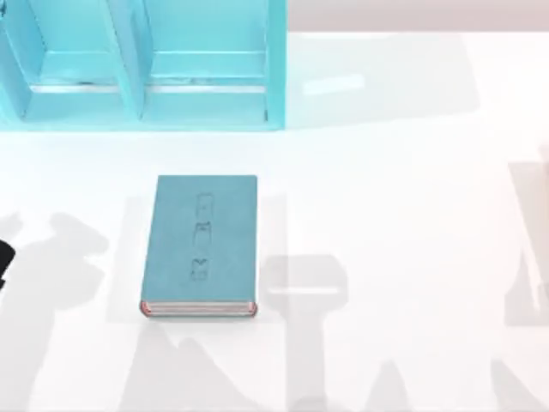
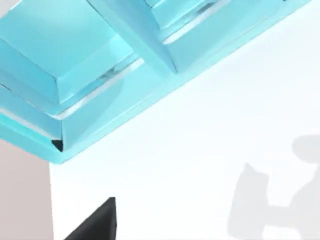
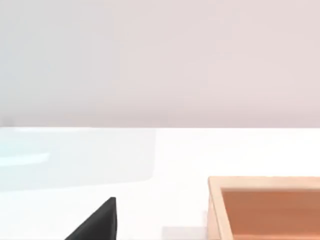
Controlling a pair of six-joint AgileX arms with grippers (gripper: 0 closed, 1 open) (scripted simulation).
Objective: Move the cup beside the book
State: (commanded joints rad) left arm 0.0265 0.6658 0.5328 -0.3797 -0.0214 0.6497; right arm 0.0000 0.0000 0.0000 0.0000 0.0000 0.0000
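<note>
Teal book (image 1: 201,245): a rectangular hardcover lying flat on the white surface (image 1: 395,215), left of centre in the top view, its long sides running near to far. Faint embossed marks run down the middle of the cover. Pinkish-white page edges show along its near short end.

Cup: I cannot place it; no blue tumbler can be made out on the surface around the book.

Shelf unit (image 1: 137,64): large and light cyan, at the far left of the surface, with upright dividers splitting it into compartments. It stands well apart from the book, beyond the book's far end. The left wrist view looks at it closely, showing its lower edge (image 2: 125,107) meeting the white surface.

Left arm (image 1: 4,257): a small dark part of it sits at the left edge of the top view, to the left of the book and apart from it. A dark wedge (image 2: 95,222) lies at the edge of the left wrist view. Whether its jaws are wide or narrow, I cannot tell.

Right arm: a dark wedge (image 3: 95,222) lies at the edge of the right wrist view. The state of its jaws cannot be told.

Wooden tray (image 3: 265,207): an orange-tan open box with raised walls, resting on the white surface in the right wrist view.

Shadows: grey arm shapes fall across the surface to the left of the book, near it and at the right.
</note>
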